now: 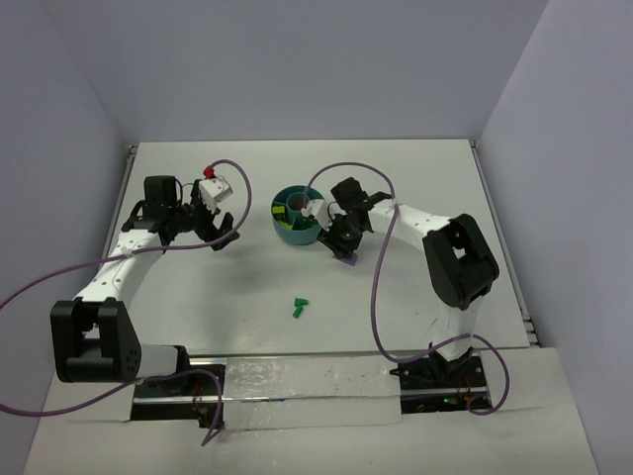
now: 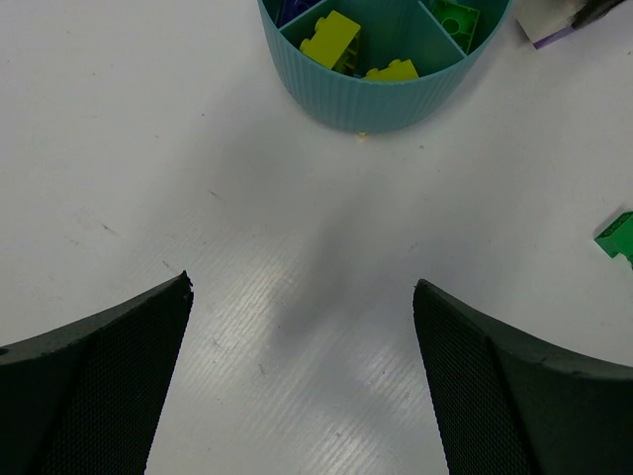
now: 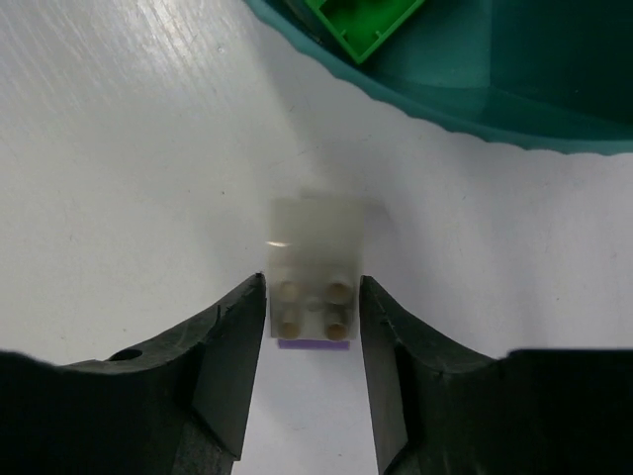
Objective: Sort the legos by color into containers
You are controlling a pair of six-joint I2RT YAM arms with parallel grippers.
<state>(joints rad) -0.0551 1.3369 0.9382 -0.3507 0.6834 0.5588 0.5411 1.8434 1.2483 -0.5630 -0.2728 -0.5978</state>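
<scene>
The round teal bowl (image 1: 296, 234) stands mid-table; it also shows in the left wrist view (image 2: 376, 99) and the right wrist view (image 3: 475, 109). Its compartments hold yellow legos (image 2: 331, 38) and a green lego (image 3: 361, 20). My right gripper (image 1: 343, 247) (image 3: 312, 282) is just right of the bowl, low over the table, shut on a purple-and-white lego (image 3: 312, 267) with its studs towards the camera. A dark green lego (image 1: 301, 308) (image 2: 618, 236) lies alone on the table in front of the bowl. My left gripper (image 1: 220, 236) (image 2: 302, 287) is open and empty, left of the bowl.
White walls close in the table at the back and both sides. Purple cables (image 1: 232, 168) loop over both arms. The table's seam (image 1: 297, 371) runs along the near edge between the arm bases.
</scene>
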